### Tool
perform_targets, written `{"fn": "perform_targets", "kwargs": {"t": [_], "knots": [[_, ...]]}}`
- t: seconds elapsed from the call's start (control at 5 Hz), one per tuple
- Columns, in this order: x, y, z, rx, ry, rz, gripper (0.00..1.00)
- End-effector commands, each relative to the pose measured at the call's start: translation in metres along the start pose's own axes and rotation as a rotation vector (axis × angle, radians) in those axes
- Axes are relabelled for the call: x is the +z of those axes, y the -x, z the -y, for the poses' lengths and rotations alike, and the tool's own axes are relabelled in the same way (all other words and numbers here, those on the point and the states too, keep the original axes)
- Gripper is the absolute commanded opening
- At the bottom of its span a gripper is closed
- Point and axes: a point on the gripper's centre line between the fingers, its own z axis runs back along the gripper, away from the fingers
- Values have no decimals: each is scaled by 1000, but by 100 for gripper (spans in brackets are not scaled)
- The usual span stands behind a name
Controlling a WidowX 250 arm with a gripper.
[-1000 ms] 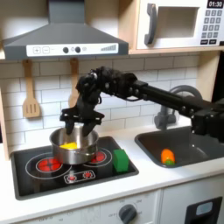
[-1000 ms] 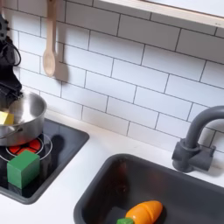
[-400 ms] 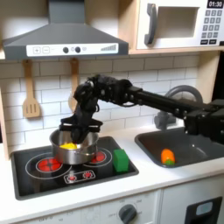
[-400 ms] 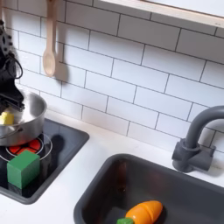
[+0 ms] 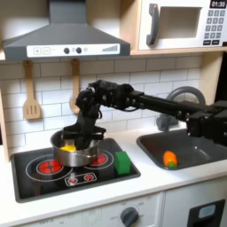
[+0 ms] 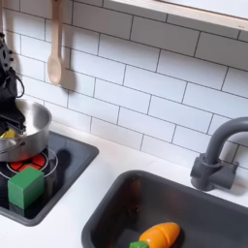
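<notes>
Basically: white bench carries a black two-ring hob at the first exterior view's left and a dark sink at the first exterior view's right, grey tap behind the sink. Black arm reaches in from the first exterior view's right, across to the hob. Steel pot sits on the hob, a yellow piece lying inside it. Pincer is over the pot's rim, tips down near the yellow piece; can't tell how far apart the fingers are or whether they have hold of anything. Wooden spoon hangs on the tile wall above the pot in both exterior views. Green block stands on the hob just beside the pot, on its sink side. Orange carrot lies in the sink, well apart from the pot
</notes>
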Motion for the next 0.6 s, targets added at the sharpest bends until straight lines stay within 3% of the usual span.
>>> {"fn": "perform_targets", "kwargs": {"t": [0.0, 0.4], "knots": [[3, 10, -9, 50, 5, -30, 0], [15, 7, -10, 45, -12, 6, 0]]}}
